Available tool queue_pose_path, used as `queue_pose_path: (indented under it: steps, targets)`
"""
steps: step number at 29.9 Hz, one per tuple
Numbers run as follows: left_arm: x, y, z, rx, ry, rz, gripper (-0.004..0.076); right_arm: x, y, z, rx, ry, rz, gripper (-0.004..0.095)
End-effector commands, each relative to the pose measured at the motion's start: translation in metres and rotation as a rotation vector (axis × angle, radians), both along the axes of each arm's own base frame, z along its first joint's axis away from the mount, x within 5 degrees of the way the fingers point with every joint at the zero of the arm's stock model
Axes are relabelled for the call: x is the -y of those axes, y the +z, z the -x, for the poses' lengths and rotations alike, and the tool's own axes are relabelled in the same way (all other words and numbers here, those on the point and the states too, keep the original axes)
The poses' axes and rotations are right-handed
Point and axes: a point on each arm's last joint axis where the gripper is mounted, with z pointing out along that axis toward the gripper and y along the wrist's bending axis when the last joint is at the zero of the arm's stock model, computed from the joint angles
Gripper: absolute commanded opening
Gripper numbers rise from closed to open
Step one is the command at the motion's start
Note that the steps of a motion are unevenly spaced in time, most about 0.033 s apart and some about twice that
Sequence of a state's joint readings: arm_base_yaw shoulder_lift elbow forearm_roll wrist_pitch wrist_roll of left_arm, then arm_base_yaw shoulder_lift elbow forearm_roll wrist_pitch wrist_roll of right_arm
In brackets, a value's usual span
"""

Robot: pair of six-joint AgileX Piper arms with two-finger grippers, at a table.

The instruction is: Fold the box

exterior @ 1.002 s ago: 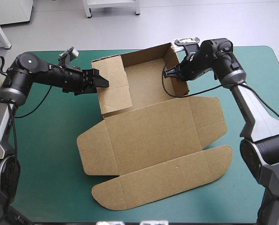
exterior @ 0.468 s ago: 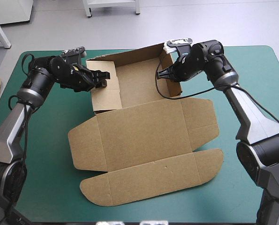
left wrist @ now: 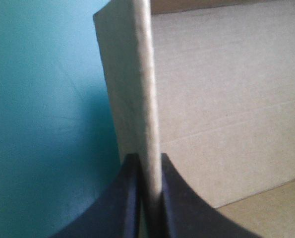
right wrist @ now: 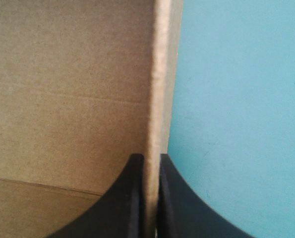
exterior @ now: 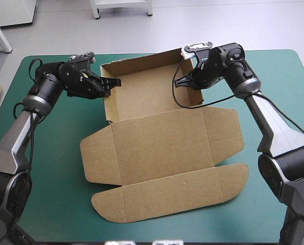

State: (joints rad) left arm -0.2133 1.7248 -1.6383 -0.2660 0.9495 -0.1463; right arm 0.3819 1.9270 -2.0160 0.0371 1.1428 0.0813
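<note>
Pinching one side wall apiece, the two arms hold the box (exterior: 162,148) in a half-built tray shape. The left jaws are all but closed on the top edge of the left wall (exterior: 106,97), about midway along it. The right jaws are nipped the same way on the right wall (exterior: 196,92), about midway along it. In both wrist views the board edge runs straight up between the black fingers, with one finger inside the tray and one outside over the teal-green cover. This grip probably serves to keep the two walls standing square to the tray floor (exterior: 146,92), since loose walls would likely sag outward. The box rests on the teal-green surface (exterior: 49,168), and its tray is the part farthest from the robot. It is plain brown board with sharp creases. The back wall (exterior: 141,58) stands between the two held walls, and there is also a low wall on the tray's near side. From that side the lid panel lies flat and open, with a short flap (exterior: 98,158) at either end. Beyond the lid, nearest the robot, lies a long front flap (exterior: 172,196) with rounded ends. Each gripped edge looks pale and thick, which may mean a doubled layer.
</note>
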Motion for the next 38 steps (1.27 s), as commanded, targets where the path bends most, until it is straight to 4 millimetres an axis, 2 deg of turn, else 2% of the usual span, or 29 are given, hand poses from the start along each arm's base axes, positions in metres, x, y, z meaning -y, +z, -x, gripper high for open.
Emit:
queue_pose_path:
  steps: [1, 8, 13, 19, 23, 29, 38]
  targets:
    - [0.004, 0.036, 0.007, 0.149, 0.017, 0.086, -0.0008, 0.004, 0.033, 0.015, 0.081, 0.010, -0.035, 0.0002]
    - [-0.004, 0.028, -0.001, 0.118, 0.023, -0.051, -0.0009, 0.008, 0.028, 0.019, 0.023, -0.035, 0.057, 0.0002]
    - [-0.001, 0.026, -0.015, 0.060, -0.004, -0.100, -0.0009, -0.002, 0.018, 0.019, -0.015, -0.035, 0.067, 0.0002]
    - [0.013, 0.024, -0.028, -0.009, -0.075, -0.223, -0.0009, -0.010, -0.007, 0.016, -0.097, -0.046, 0.069, 0.0002]
    - [0.027, 0.009, -0.036, -0.075, -0.118, -0.245, -0.0009, -0.010, -0.012, 0.016, -0.116, -0.059, 0.063, 0.0002]
    - [0.034, -0.017, -0.046, -0.151, -0.150, -0.257, -0.0008, -0.010, -0.015, 0.016, -0.129, -0.083, 0.060, 0.0002]
    - [0.040, -0.031, -0.051, -0.183, -0.180, -0.246, -0.0009, -0.015, -0.053, 0.003, -0.216, -0.088, 0.106, 0.0001]
